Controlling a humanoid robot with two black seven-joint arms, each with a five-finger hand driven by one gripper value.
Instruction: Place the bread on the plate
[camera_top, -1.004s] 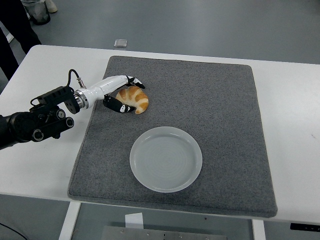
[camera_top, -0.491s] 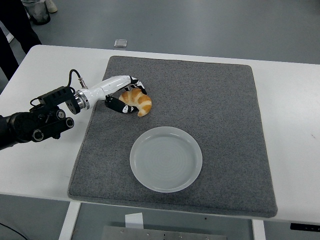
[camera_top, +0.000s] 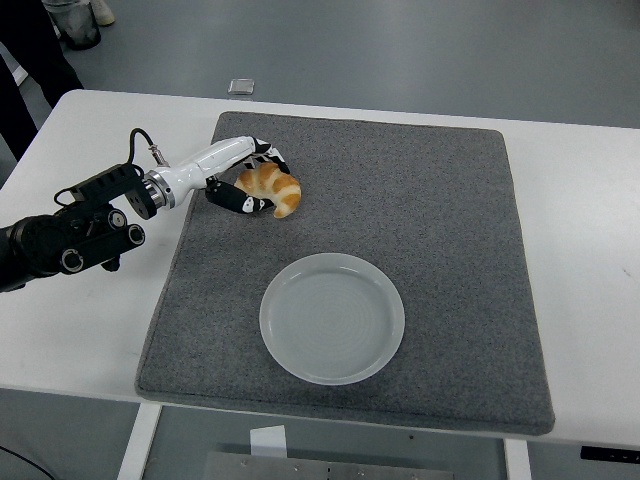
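A golden croissant-shaped bread (camera_top: 272, 189) is held in my left hand (camera_top: 252, 182), whose white and black fingers curl around it from above and below, over the upper left part of the grey mat (camera_top: 420, 200). The bread looks lifted a little off the mat. A pale round plate (camera_top: 332, 317) lies on the mat's front middle, apart from the hand and below-right of it. My left arm comes in from the picture's left edge. The right arm is out of sight.
The grey mat covers most of the white table (camera_top: 585, 250). A small square object (camera_top: 240, 86) lies on the floor beyond the table's far edge. Dark items stand at the top left corner.
My left hand has closed on the bread and raised it slightly up and back; the arm has shifted upward with it. The plate has not moved.
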